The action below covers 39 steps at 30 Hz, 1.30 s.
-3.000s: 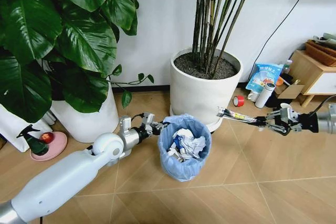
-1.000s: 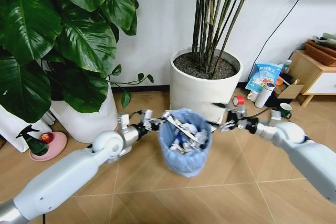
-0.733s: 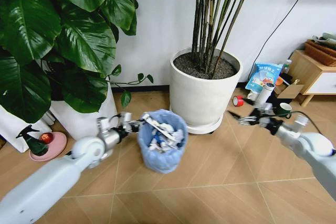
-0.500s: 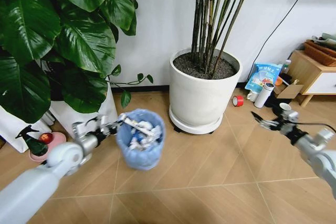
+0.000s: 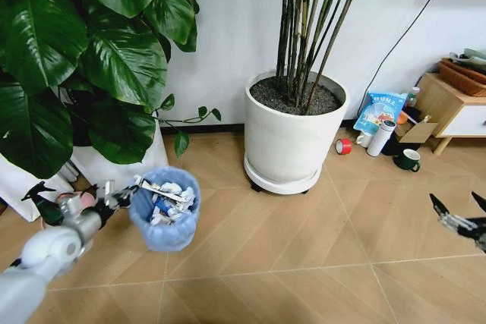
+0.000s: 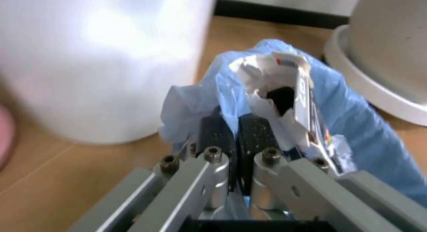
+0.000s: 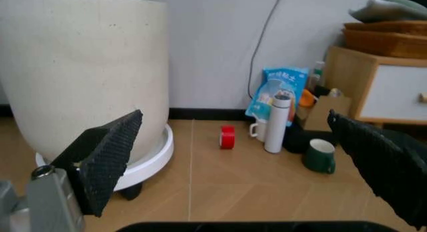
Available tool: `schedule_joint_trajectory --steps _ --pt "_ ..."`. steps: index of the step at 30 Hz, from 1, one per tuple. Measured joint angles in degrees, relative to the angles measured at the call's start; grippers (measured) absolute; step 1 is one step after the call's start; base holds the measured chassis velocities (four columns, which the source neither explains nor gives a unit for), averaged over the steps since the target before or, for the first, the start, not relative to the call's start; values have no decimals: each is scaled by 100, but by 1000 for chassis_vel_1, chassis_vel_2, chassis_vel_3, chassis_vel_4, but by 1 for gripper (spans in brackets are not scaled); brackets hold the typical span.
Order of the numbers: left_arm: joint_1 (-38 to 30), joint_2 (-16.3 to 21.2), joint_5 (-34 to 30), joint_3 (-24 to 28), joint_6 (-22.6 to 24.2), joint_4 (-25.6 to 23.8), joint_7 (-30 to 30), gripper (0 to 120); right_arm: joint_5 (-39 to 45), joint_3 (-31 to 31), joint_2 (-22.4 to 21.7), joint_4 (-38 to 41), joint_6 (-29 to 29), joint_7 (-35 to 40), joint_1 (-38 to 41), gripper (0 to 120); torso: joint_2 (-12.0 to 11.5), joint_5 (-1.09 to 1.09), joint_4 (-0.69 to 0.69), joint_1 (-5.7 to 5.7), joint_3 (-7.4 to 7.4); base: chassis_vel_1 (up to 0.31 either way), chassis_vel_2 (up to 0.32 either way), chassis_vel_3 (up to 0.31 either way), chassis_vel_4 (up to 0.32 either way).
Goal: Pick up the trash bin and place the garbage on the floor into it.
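Note:
The trash bin point(image 5: 164, 230), lined with a crinkled light-blue bag, hangs just above the floor point(image 5: 304, 252) at the lower left, beside the leafy plant's pot. My left gripper point(image 5: 124, 197) is shut on its rim; in the left wrist view the fingers point(image 6: 217, 134) pinch the blue bag point(image 6: 363, 142). Garbage point(image 5: 168, 195) fills the bin: white paper wads point(image 6: 263, 77) and a long wrapper. My right gripper point(image 5: 459, 209) is open and holds nothing, low at the far right; its spread jaws frame the right wrist view point(image 7: 233, 117).
A large white pot of bamboo stems point(image 5: 295, 138) stands at the centre back. A leafy plant's white pot point(image 5: 118, 168) is at the left, near a pink dish point(image 5: 64, 206). A red tape roll point(image 5: 344, 146), white bottle point(image 5: 377, 138), green mug point(image 5: 408, 159) and wooden cabinet point(image 5: 456, 111) sit back right.
My right gripper let the long wrapper go into the bin and drew back to the far right, open. My left arm carried the bin leftward, away from the bamboo pot.

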Motion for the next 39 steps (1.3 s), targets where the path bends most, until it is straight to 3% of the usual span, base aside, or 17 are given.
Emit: schedule_joint_trajectory --steps 5,9,25,39 --pt "806 -98 136 -742 -40 -233 91 0 -176 53 575 94 134 -86 -103 100 0 0 -2 0 0 0 0 0 0" --pt "1022 -105 141 -1022 -66 -299 136 0 -275 32 669 70 231 -194 -123 100 0 2 -3 1 1 0 0 0 0" --pt "1707 4 99 -1675 -74 -651 222 0 -359 -91 548 152 305 -219 -191 100 -1 4 -3 1 1 0 0 0 0" --pt "1868 -48 80 -1792 -75 -675 217 0 -290 -173 392 66 302 -264 -140 100 -1 2 -1 1 1 86 -86 -87 91"
